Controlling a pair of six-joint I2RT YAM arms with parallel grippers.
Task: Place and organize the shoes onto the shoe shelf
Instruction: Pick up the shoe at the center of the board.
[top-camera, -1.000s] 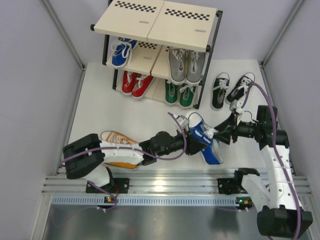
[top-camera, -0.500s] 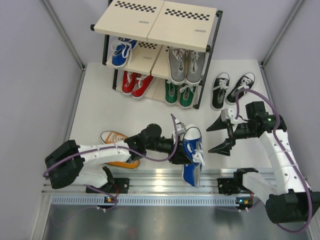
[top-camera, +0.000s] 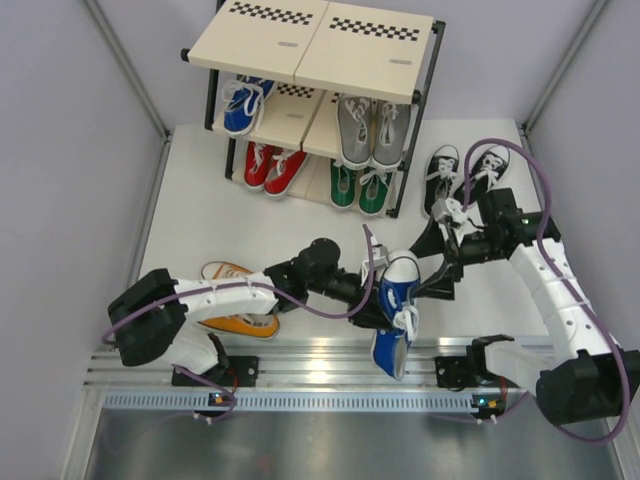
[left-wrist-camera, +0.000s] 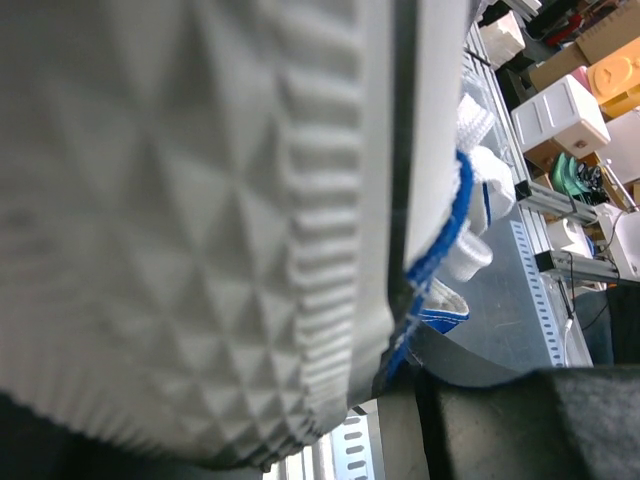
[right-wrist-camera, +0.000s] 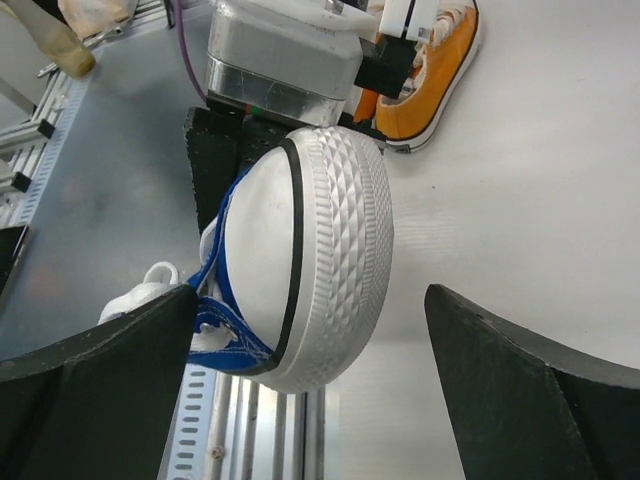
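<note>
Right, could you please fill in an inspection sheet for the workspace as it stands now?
Surface: white tabletop.
Job's things: shoe shelf carries a shelved blue shoe, grey pair, red pair, green pair; black pair on the tabletop beside it; orange shoes front left; held blue shoe at the near edge.
Clutter: nothing seen.
Grippers: left pincer shut on the held blue shoe; right pincer open around its toe.
Cables: purple cables loop along both arms.
Surroundings: pale walls; metal rail in front.
</note>
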